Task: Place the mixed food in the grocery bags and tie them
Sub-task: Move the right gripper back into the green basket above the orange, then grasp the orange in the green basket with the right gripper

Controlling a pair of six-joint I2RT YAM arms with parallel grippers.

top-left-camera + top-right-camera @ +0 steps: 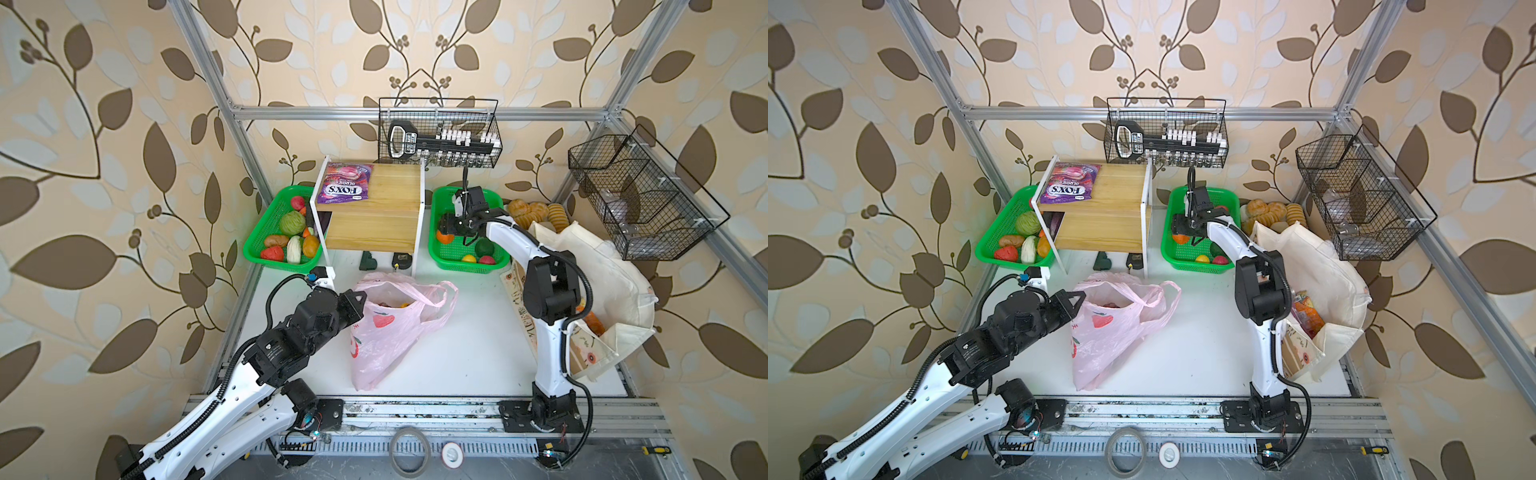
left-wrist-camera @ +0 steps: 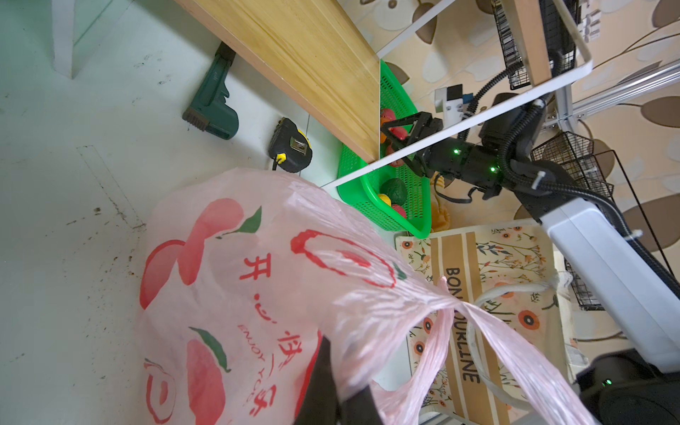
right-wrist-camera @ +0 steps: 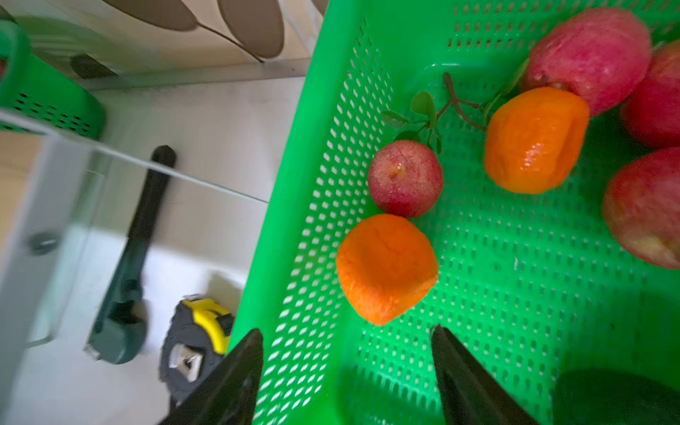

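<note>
The right tool [image 3: 346, 331] is open and holds nothing. Its 2 jaws hang over the green basket [image 3: 515, 294]. 1 orange [image 3: 386, 268] lies just in front of them, untouched, close to the basket wall and touching a small red apple [image 3: 404, 178]. This basket stands just beside the wooden shelf [image 1: 374, 216], on the right arm's side.

The left tool [image 1: 362, 297] is closed on the rim of the pink bag [image 1: 386, 332]. The bag stands on the worktop [image 1: 469, 345] in front of the shelf, with its mouth held open.

I judge the task to be about half done. Some food shows inside the pink bag, and an orange packet [image 1: 1306, 316] shows inside the canvas tote [image 1: 602, 266], which lies farther from the shelf, beyond the basket. What is left, as far as I can see, is to put the orange into a bag and to tie both bags, because the loop handles of the pink bag hang loose and the tote gapes open.
</note>
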